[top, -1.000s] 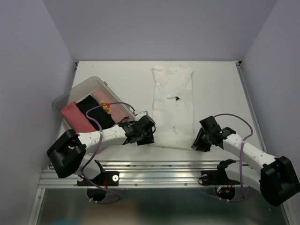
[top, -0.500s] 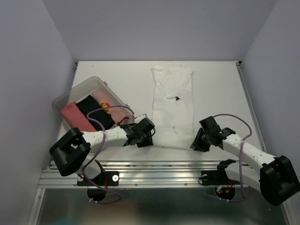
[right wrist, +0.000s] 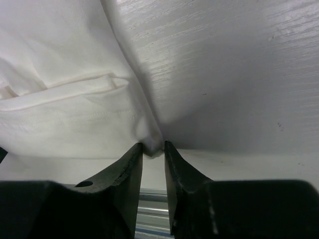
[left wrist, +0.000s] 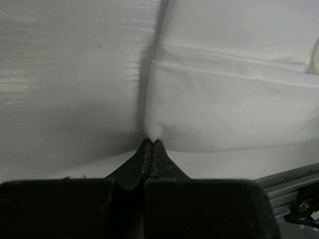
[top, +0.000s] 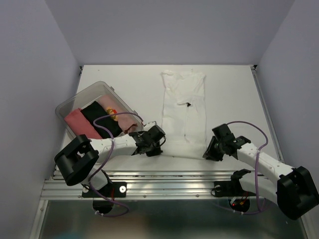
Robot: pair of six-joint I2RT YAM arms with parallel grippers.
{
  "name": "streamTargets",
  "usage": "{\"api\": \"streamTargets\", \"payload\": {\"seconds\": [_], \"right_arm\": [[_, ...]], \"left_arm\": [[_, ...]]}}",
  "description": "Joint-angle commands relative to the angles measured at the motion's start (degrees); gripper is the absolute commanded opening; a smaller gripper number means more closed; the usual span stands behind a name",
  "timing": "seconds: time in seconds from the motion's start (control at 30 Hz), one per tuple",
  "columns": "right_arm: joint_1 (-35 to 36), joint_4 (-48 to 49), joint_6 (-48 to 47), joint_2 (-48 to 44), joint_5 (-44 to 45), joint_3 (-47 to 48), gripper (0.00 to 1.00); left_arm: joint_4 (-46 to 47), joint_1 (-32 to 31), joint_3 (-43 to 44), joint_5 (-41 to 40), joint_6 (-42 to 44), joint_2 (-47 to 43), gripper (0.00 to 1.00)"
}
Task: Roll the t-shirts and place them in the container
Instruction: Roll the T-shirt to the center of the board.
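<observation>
White tabletop from above: the white t-shirt lies flat mid-table, collar far, hem towards me. The other shirts sit in the clear tub at left. The left arm has slid in a touch and lies low, reaching right, with the left gripper at the near-left hem corner. The right arm mirrors it, the right gripper at the near-right corner.

Left wrist view: those jaws stood apart a second ago, and now they're fully together with a small peak of cloth nipped at the tips. I've got that corner.

Right wrist view: the jaws have crept inward but a gap remains. The hem corner sits right at the mouth, not gripped yet.

My read: once the right side bites, both corners can lift and the roll starts from the hem.
</observation>
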Motion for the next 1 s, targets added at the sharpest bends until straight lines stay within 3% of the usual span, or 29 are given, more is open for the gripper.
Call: {"api": "streamTargets", "payload": {"seconds": [0.0, 0.13, 0.33, 0.97], "right_arm": [[0.5, 1.1, 0.1, -0.5, -0.2, -0.6, 0.26], [0.5, 1.5, 0.4, -0.8, -0.4, -0.5, 0.12], [0.5, -0.3, 0.3, -1.5, 1.1, 1.3, 0.01], [0.5, -3.7, -0.6, -0.3, 7.5, 8.2, 0.01]], "left_arm": [[-0.5, -0.3, 1.0, -1.0, 0.2, 0.2, 0.00], [-0.8, -0.3, 1.4, -1.2, 0.2, -0.2, 0.00], [-2.5, -0.3, 2.8, -1.2, 0.4, -1.0, 0.00], [-8.0, 2.4, 7.8, 0.0, 2.7, -0.6, 0.00]]}}
